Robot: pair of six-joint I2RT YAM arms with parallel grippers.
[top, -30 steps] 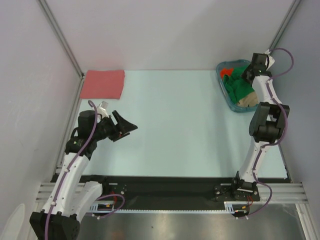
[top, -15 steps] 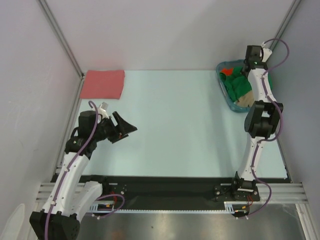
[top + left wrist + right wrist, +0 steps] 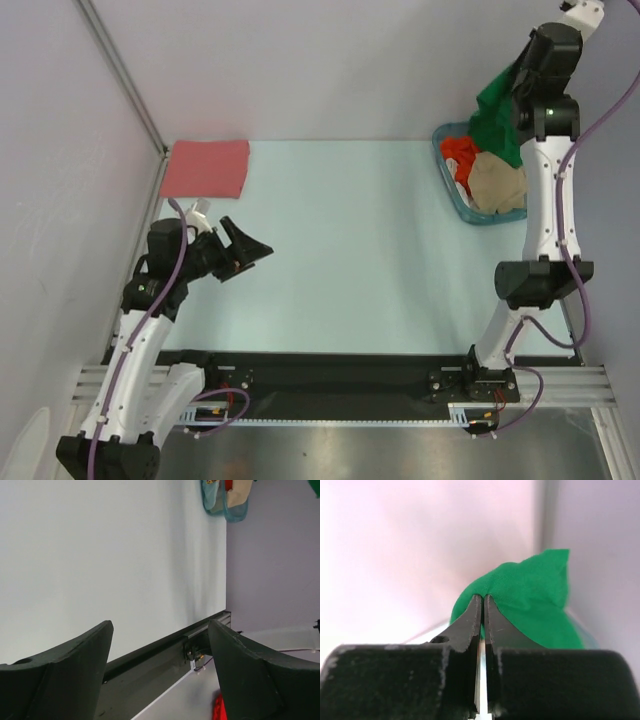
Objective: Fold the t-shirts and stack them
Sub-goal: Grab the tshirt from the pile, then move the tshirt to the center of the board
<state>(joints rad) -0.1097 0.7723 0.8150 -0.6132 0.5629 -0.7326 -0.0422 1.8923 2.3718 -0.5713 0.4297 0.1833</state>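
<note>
My right gripper [image 3: 518, 80] is shut on the bright green t-shirt [image 3: 497, 118] and holds it high above the basket; the cloth hangs down from the jaws. The wrist view shows the closed gripper [image 3: 483, 599] pinching green cloth [image 3: 530, 605]. The orange-red t-shirt [image 3: 459, 156] and the beige t-shirt [image 3: 497, 186] lie in the blue-grey basket [image 3: 448, 186]. The salmon-pink t-shirt [image 3: 207, 167] lies folded at the table's far left corner. My left gripper [image 3: 258, 252] is open and empty over the left of the table, its fingers [image 3: 75, 665] wide apart.
The basket also shows far off in the left wrist view [image 3: 235, 514]. The table's black front rail [image 3: 330, 370] runs along the near edge. Walls close in on the left, back and right.
My right arm has risen from the basket, lifting the green t-shirt up and uncovering the orange-red and beige ones. The left arm has barely moved.
</note>
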